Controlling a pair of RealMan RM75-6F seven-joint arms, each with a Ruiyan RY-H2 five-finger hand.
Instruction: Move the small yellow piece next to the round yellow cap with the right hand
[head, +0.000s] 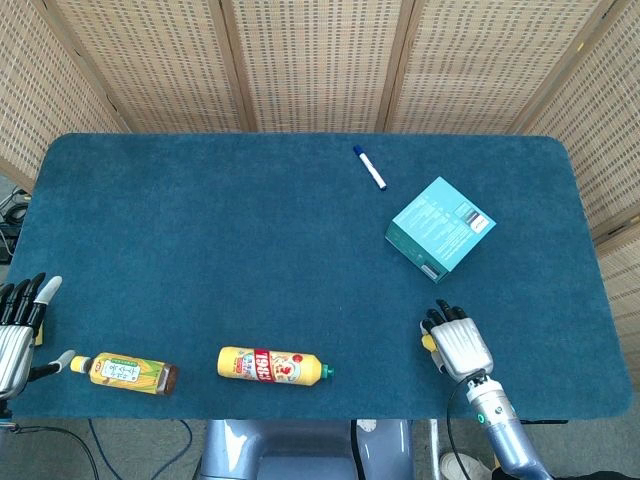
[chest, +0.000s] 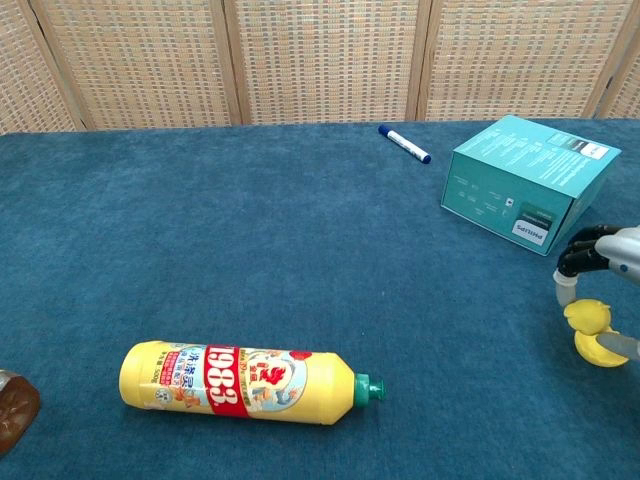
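Note:
My right hand (head: 459, 343) (chest: 603, 272) hangs low over the near right part of the table, fingers curled, pinching the small yellow piece (chest: 586, 315) (head: 429, 342). In the chest view the piece sits just above the round yellow cap (chest: 598, 351), which peeks out under a finger at the frame's right edge. The head view hides the cap beneath the hand. My left hand (head: 20, 325) hovers at the table's near left edge, fingers spread, holding nothing.
A teal box (head: 441, 224) (chest: 527, 179) stands just beyond the right hand. A blue marker (head: 369, 167) lies further back. A yellow dish soap bottle (head: 271, 365) (chest: 241, 381) lies near the front middle, a corn drink bottle (head: 123, 372) to its left.

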